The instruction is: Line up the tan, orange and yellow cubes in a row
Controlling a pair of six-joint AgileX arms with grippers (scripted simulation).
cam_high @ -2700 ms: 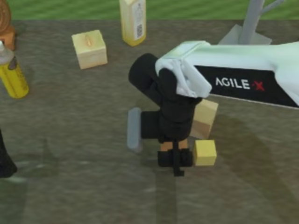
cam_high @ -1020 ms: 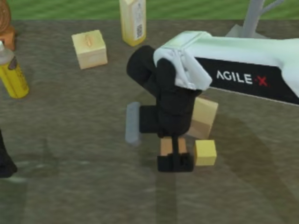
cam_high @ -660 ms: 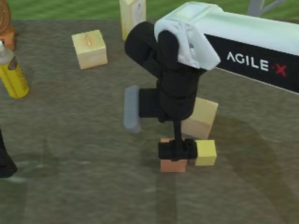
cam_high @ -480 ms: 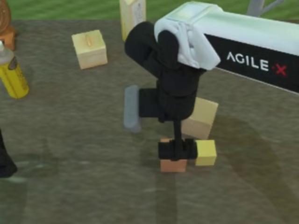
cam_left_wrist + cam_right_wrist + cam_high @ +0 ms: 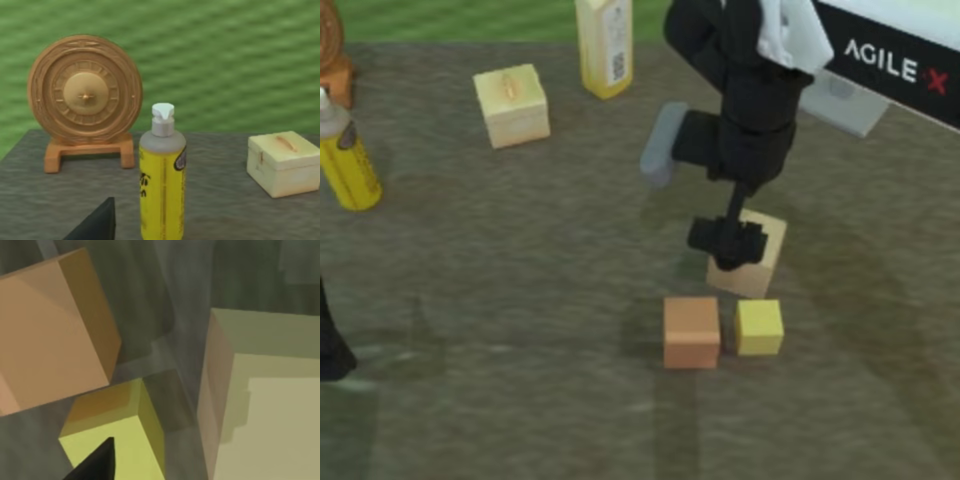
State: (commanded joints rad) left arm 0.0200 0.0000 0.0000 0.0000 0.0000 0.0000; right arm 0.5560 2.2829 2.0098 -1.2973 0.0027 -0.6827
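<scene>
The salmon-orange cube (image 5: 691, 332) rests on the table, with the small yellow cube (image 5: 759, 327) close beside it on its right, a thin gap between them. The larger tan cube (image 5: 761, 262) stands just behind the yellow one, turned at an angle. My right gripper (image 5: 725, 240) hangs open above the tan cube's left part and holds nothing. The right wrist view shows the orange cube (image 5: 50, 330), the yellow cube (image 5: 130, 440) and the tan cube (image 5: 265, 405) below one dark fingertip (image 5: 102, 460). My left arm (image 5: 328, 345) stays parked at the left edge.
A pale cream block (image 5: 511, 104) with an orange streak sits at the back left, with a tall yellow bottle (image 5: 604, 45) behind it. Another yellow bottle (image 5: 347, 160) and a round wooden ornament (image 5: 84, 95) stand at the far left. A grey stand (image 5: 840, 95) is at the back right.
My right gripper has let go of the orange cube, risen and drawn back over the tan cube. The orange cube now lies uncovered beside the yellow one.
</scene>
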